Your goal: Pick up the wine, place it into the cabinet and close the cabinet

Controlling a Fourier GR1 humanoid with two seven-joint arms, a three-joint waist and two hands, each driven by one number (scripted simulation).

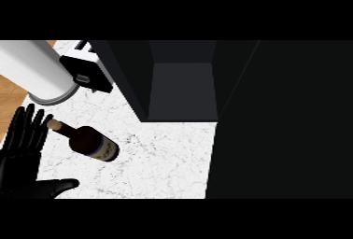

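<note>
The wine bottle (89, 142) is dark with a tan top and a blue-grey label. It stands upright on the white marble counter (162, 158), neck pointing up-left in this view from above. My left hand (19, 161) stands open at the lower left, fingers straight up and thumb out to the right. The bottle's top is just beside the fingertips (34, 122); whether they touch it is unclear. The dark cabinet (183, 88) stands open at the top middle, its inside bare. Its open door (283, 121) fills the right side of the view. My right hand does not show.
A white cylinder with a grey end (38, 70) lies at the top left. Beside it sits a black and white appliance (89, 70), close to the cabinet's left wall. A wooden floor strip (10, 100) shows past the counter's left edge.
</note>
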